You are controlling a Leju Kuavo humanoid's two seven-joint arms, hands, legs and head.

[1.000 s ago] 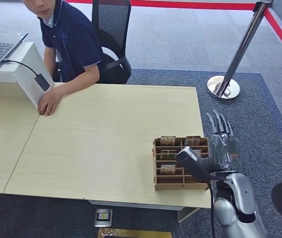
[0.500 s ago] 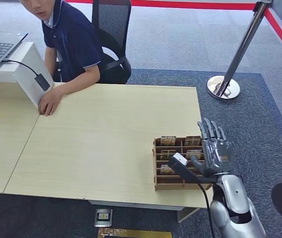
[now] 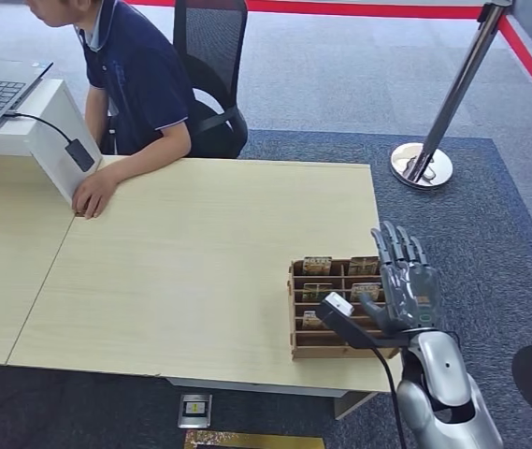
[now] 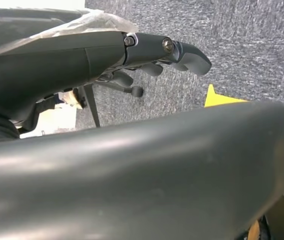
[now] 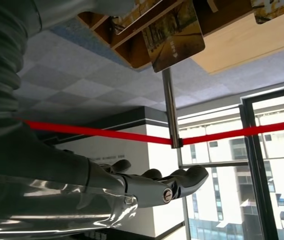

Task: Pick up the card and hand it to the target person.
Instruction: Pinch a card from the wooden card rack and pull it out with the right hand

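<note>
Right hand (image 3: 408, 292), dark grey with a silver forearm, was raised at the right end of the slotted wooden card rack (image 3: 296, 309), fingers spread and extended, palm toward the rack, holding nothing. Its thumb reached toward the rack's right-hand slots; contact could not be told. A black wrist-camera module with a white tip (image 3: 336, 308) and its black cable lay across the rack in head view.

Printed cards with yellow-brown scenery (image 3: 317, 265) stood upright in the rack's slots, in several rows. Right wrist view showed one such card (image 5: 173, 35) sticking out of the rack, apart from the extended fingers (image 5: 187, 179).

Rack sat on the light wooden table (image 3: 199, 253) near its front right corner.

Left hand (image 4: 159, 52) hung over grey carpet, fingers loosely extended, nothing in them.

Person in a dark navy polo shirt (image 3: 139, 79) sat at the far left side, well apart from the rack, one hand (image 3: 93, 195) on the table beside a white stand (image 3: 54, 140).
</note>
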